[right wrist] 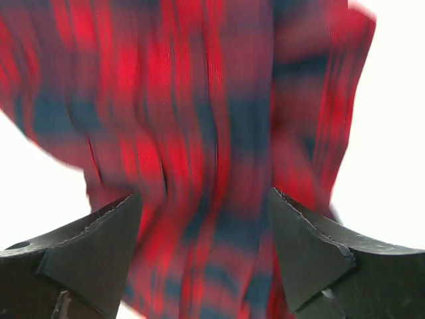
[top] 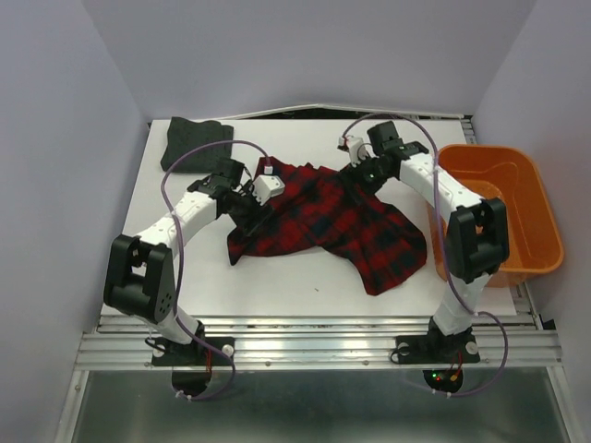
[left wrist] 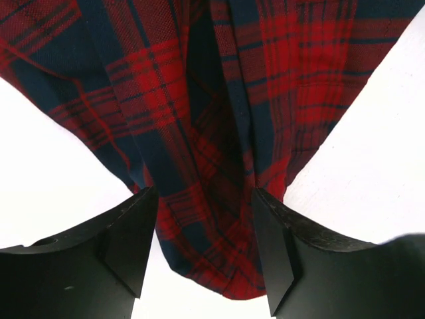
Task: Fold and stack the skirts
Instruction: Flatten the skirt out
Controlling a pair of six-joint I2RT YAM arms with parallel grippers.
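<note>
Red-and-black plaid skirt [top: 342, 231] lies crumpled and loosely spread across the middle of a white surface [top: 277, 295], seen from above. Its cloth is rumpled into ridges, and one broad flap reaches toward the near right. The dark charcoal grey skirt [top: 197, 146] sits folded into a compact rectangle at the far left corner of the surface, well apart from the plaid one. An orange plastic basket [top: 517, 221] stands at the right edge of the surface, near the plaid skirt's right flap.

Two white-and-black robot arms reach in from the near edge. The left arm [top: 175, 221] bends inward to the far left part of the plaid skirt. The left jaws stand apart, one black tip on each side of a gathered fold of plaid cloth that fills the gap between them. In the left wrist view, the white surface shows on both sides of that fold.

The right arm [top: 443, 189] arches up beside the basket to the skirt's far right edge. The right jaws are also spread wide, with plaid cloth bunched between them. That wrist view is blurred, and whether the tips press the cloth cannot be told. Thin purple cables [top: 164, 185] loop along both arms.
</note>
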